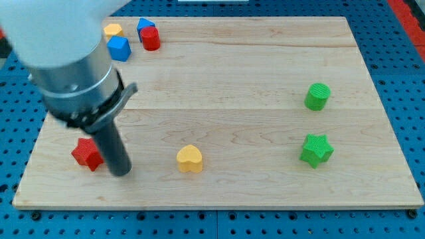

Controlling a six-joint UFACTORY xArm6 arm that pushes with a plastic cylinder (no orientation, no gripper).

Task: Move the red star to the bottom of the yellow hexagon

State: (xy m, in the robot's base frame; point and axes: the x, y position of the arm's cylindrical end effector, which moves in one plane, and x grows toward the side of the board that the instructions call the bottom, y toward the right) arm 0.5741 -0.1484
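Note:
The red star (85, 154) lies near the view's bottom left on the wooden board. My tip (121, 172) stands just to the right of it, close beside it or touching. The yellow hexagon (113, 30) sits at the view's top left, partly hidden behind the arm. It is far above the red star.
A blue block (119, 48) lies just below the yellow hexagon, another blue block (144, 26) and a red cylinder (151, 38) to its right. A yellow heart (190, 159) lies bottom centre. A green cylinder (317, 96) and green star (316, 149) lie right.

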